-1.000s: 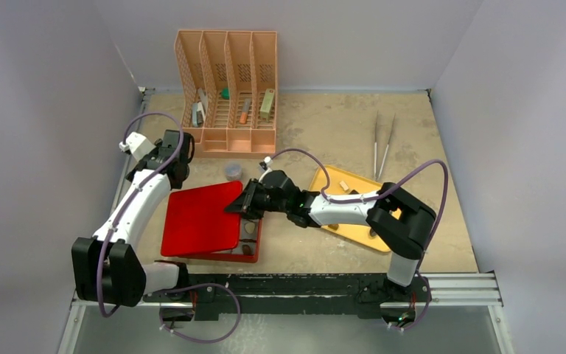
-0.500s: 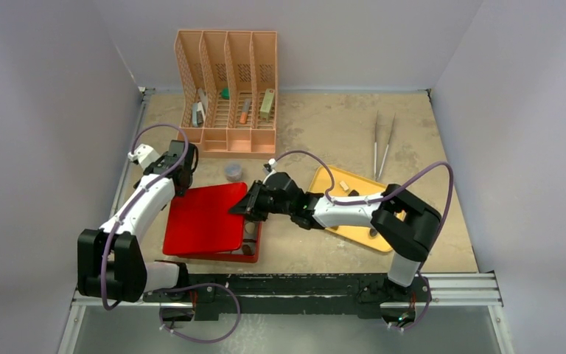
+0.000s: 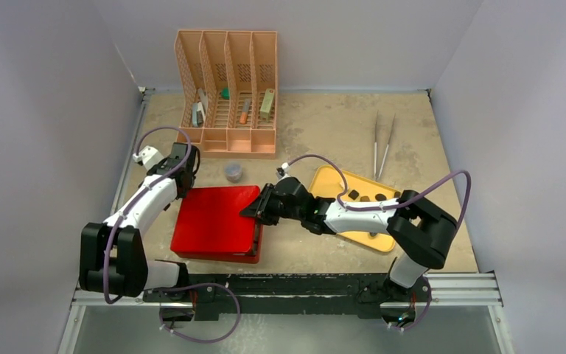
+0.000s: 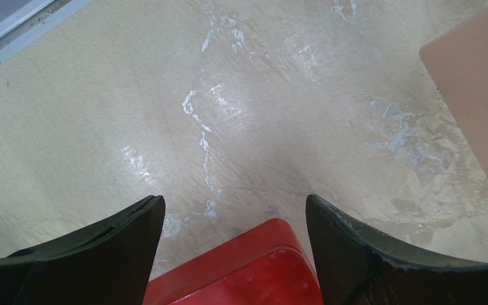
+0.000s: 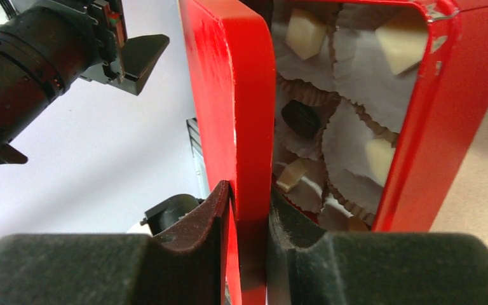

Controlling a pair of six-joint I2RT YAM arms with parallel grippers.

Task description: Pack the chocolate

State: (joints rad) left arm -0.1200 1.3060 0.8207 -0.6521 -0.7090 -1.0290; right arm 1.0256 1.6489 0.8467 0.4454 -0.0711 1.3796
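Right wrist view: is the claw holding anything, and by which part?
Right claw pinches the red lid by its edge, one finger on each face. Left claw, open over the lid's corner, holds nothing.

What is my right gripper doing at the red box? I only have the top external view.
Observer: In the right wrist view, the right gripper pinches the edge of the red lid.
Operator: Is the lid seated?
Observer: No. A gap shows chocolate in white paper cups inside the box.
Operator: And the left gripper?
Observer: Left wrist view: the left gripper is open, astride the lid's corner.
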